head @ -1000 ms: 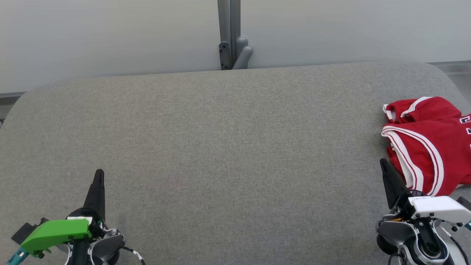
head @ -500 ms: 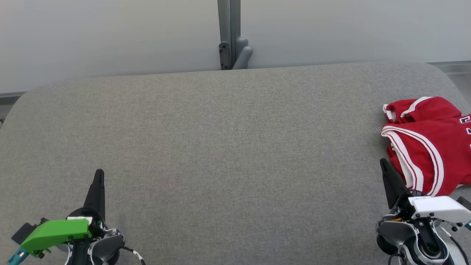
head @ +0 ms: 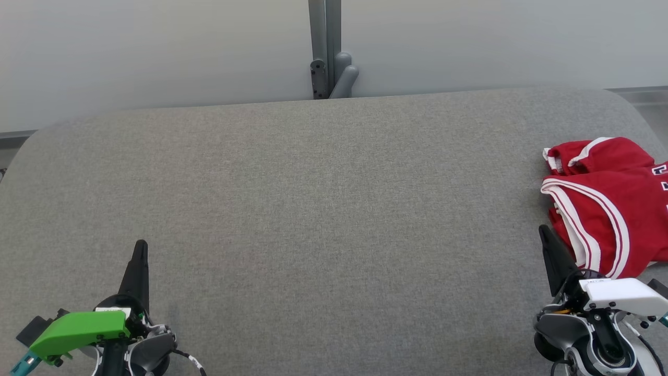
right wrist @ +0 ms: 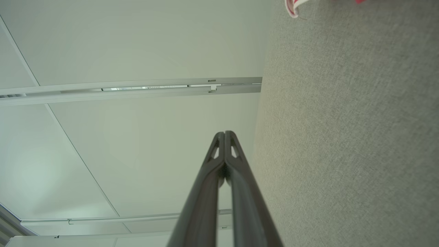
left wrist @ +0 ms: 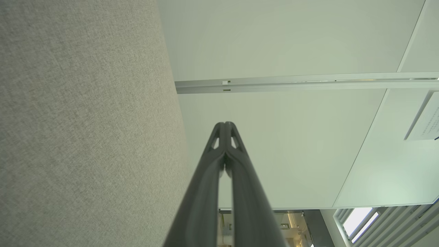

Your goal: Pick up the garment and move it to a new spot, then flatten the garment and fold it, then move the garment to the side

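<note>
The garment (head: 610,203), a red jersey with white and dark trim, lies crumpled at the right edge of the grey fabric table (head: 323,209); part of it runs out of the head view. A sliver of its trim (right wrist: 291,8) shows at the top of the right wrist view. My right gripper (head: 543,230) rests at the lower right, shut and empty, its tips just left of the jersey's near edge. My left gripper (head: 141,244) sits at the lower left, shut and empty, far from the jersey. In both wrist views the fingertips (left wrist: 225,124) (right wrist: 225,133) meet with nothing between them.
A pale wall backs the table, with a grey post and bracket (head: 331,62) behind the far edge at centre. The table's corners are rounded. Broad bare grey surface stretches between the two grippers.
</note>
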